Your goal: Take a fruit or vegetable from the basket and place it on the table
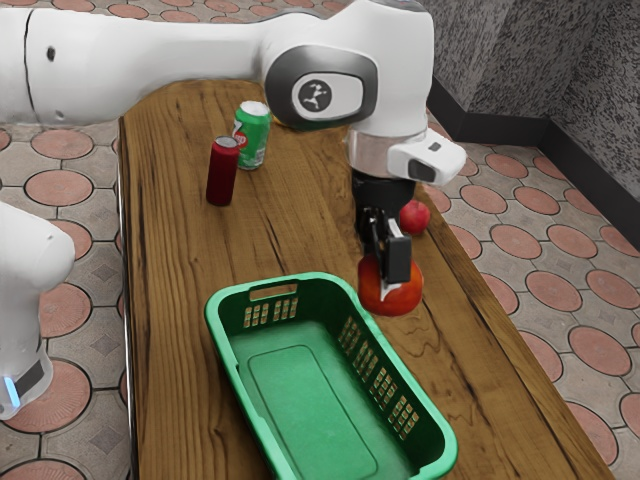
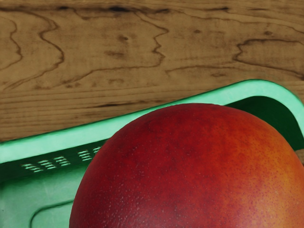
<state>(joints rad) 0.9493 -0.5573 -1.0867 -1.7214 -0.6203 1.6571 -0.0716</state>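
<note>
Ext. view: end effector point(image 1: 389, 284) w/ fingers parted approx. a fruit's width, gripping the red-orange fruit point(image 1: 408, 298) near the green basket's rim point(image 1: 216, 322), above the counter point(image 1: 170, 290)! Wrist view: fruit's big, overlapping basket rim, wood counter beyond.

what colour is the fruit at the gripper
The fruit is deep red, blending into yellowish orange on one side; the wrist view shows it best.
</note>
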